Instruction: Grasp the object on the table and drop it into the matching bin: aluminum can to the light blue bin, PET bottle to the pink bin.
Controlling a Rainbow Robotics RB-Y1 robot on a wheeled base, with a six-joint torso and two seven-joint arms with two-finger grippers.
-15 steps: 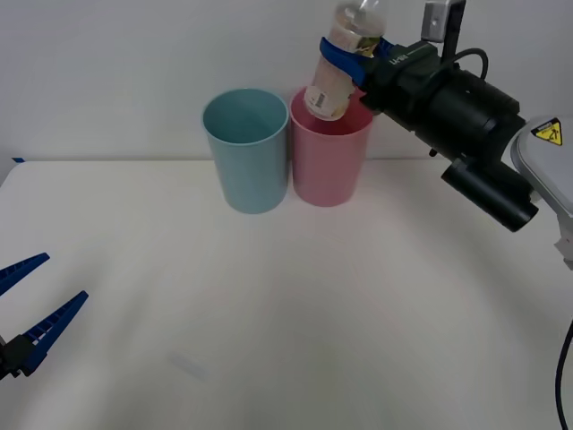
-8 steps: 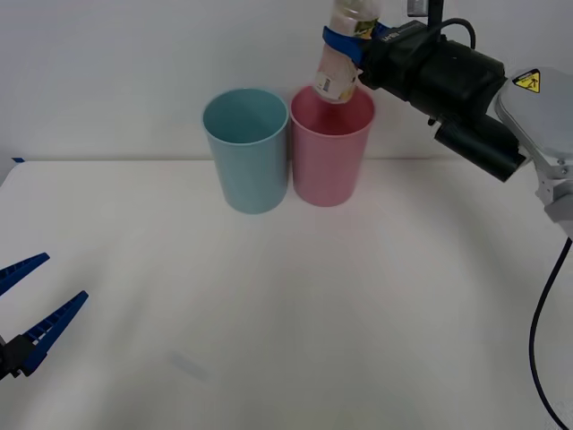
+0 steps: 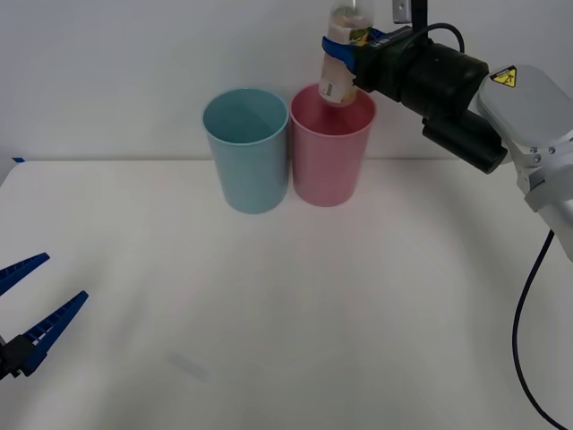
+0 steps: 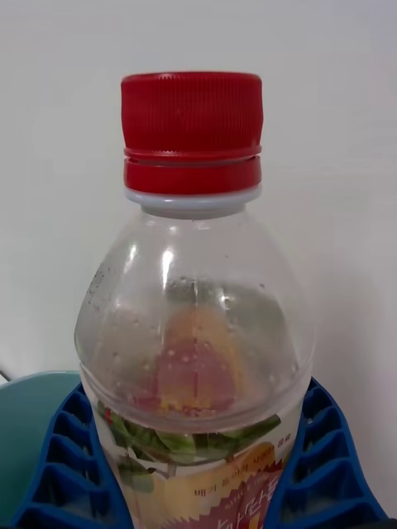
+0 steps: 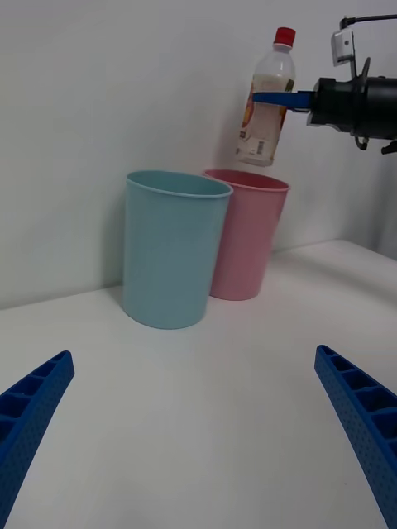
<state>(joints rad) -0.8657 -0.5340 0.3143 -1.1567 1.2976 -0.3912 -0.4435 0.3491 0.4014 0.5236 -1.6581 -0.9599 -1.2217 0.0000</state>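
The PET bottle (image 3: 343, 55) is a small clear one with a red cap (image 4: 192, 132) and a pale printed label. My right gripper (image 3: 343, 43) is shut on its middle and holds it nearly upright in the air, its base just above the mouth of the pink bin (image 3: 332, 148). From the left wrist view the PET bottle (image 5: 266, 103) hangs over the pink bin (image 5: 246, 235), pinched by the right gripper (image 5: 277, 99). The light blue bin (image 3: 246, 150) stands touching the pink one on its left. Low at the table's left, my left gripper (image 3: 29, 309) is open and holds nothing.
Both bins stand at the far edge of the white table (image 3: 295, 313), close to the pale wall. The right arm's black wrist and white forearm (image 3: 528, 125) reach in from the right above the table.
My right gripper has lowered the bottle and turned it more upright, and its base is now just above the pink bin's rim. The left arm is still.
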